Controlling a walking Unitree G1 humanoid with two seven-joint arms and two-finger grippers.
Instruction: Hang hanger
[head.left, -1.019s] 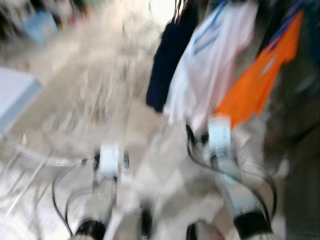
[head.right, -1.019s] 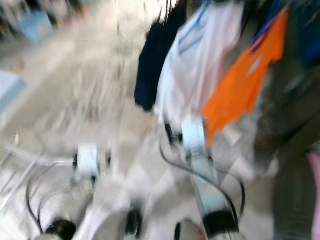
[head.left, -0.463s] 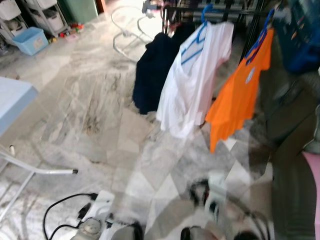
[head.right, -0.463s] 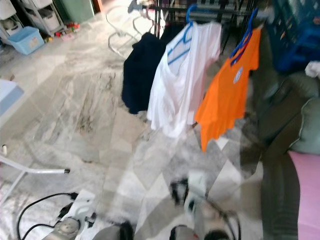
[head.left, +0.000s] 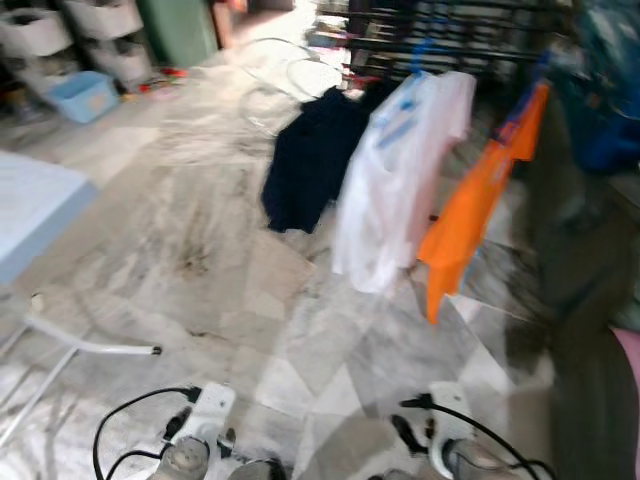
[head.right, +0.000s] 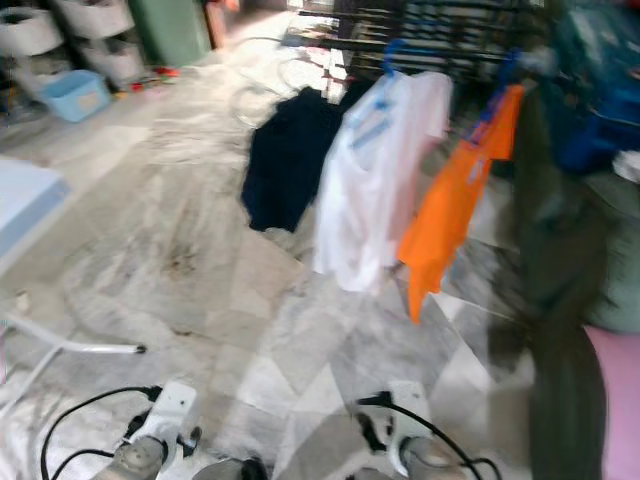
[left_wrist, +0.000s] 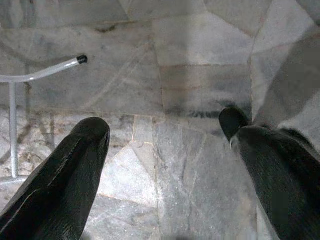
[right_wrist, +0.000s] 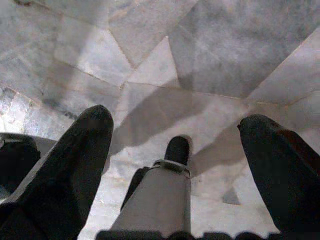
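Both arms had dropped low: left gripper (left_wrist: 165, 150) and right gripper (right_wrist: 175, 145) hung wide open, empty. Hangers (head.left: 425, 55) with garments sat on the rack (head.left: 470, 20); hanging looked done.

Three garments hang on hangers from the dark rack (head.left: 470, 30) at the far right of the marble floor. The navy top (head.left: 310, 160) is leftmost, the white shirt (head.left: 395, 185) on a blue hanger (head.left: 420, 62) is in the middle, and the orange shirt (head.left: 470, 215), also on a blue hanger (head.right: 497, 88), is rightmost. All droop toward the floor, close together; the picture is blurred.
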